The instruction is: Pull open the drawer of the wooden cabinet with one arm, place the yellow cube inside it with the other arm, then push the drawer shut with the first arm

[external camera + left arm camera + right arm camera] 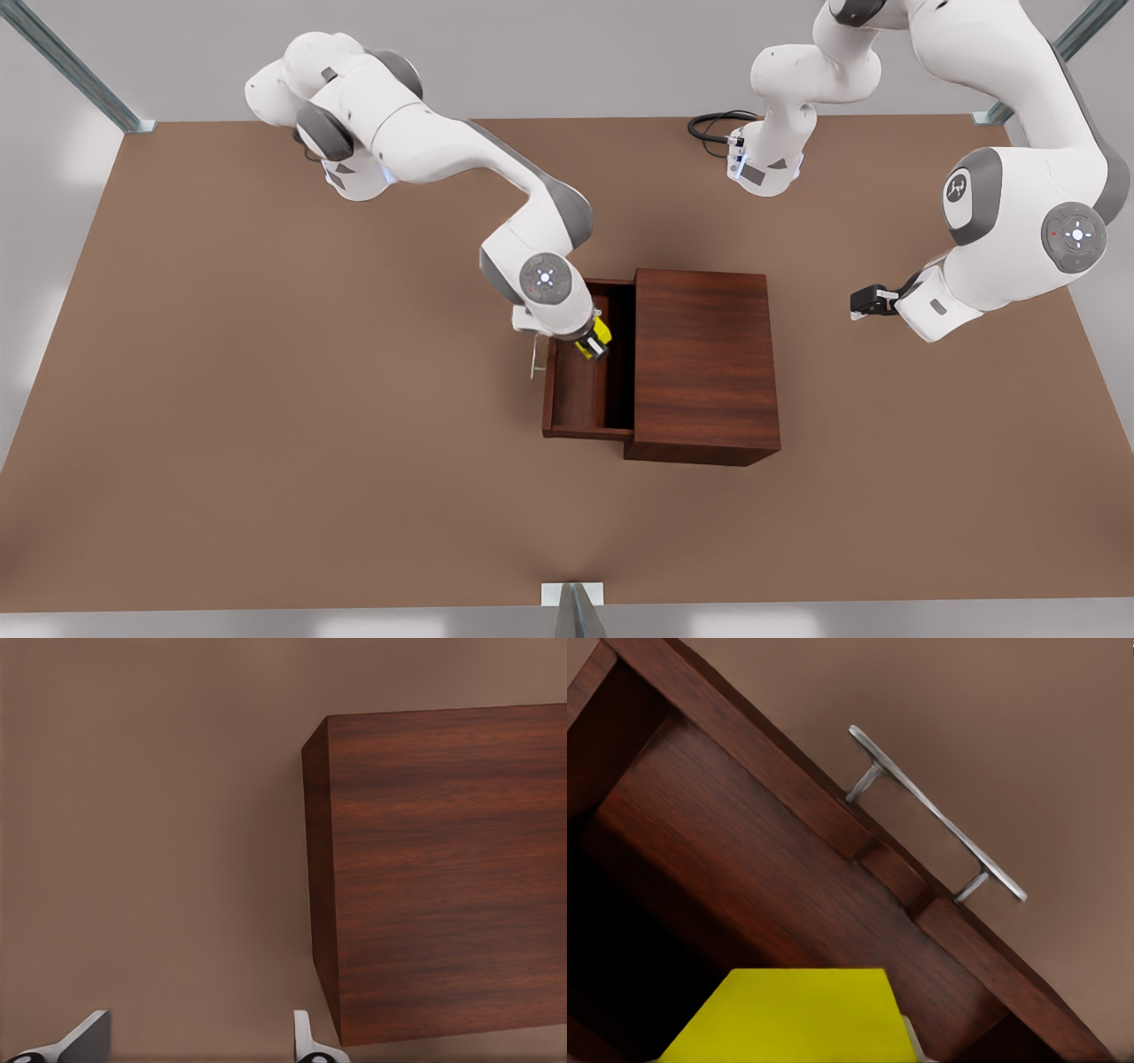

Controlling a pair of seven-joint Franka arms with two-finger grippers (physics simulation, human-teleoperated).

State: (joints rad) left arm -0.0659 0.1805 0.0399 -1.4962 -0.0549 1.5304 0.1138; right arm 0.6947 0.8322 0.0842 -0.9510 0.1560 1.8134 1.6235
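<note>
The wooden cabinet (pixel 704 359) (pixel 443 868) stands mid-table with its drawer (pixel 576 390) (pixel 744 859) pulled out toward the front view's left. The silver handle (pixel 536 354) (pixel 935 811) is on the drawer front. My right gripper (pixel 592 340) hangs over the far end of the open drawer, shut on the yellow cube (pixel 600 333) (pixel 797 1014), which sits above the drawer floor. My left gripper (pixel 864 302) (pixel 199 1047) waits open and holds nothing. It is above the table to the front view's right of the cabinet, a short gap away.
The brown table (pixel 266 443) has wide bare areas on the front view's left and front. A black cable (pixel 713 124) lies by the far arm base. Metal frame posts (pixel 71 66) stand at the back corners, and a bracket (pixel 573 595) sits at the front edge.
</note>
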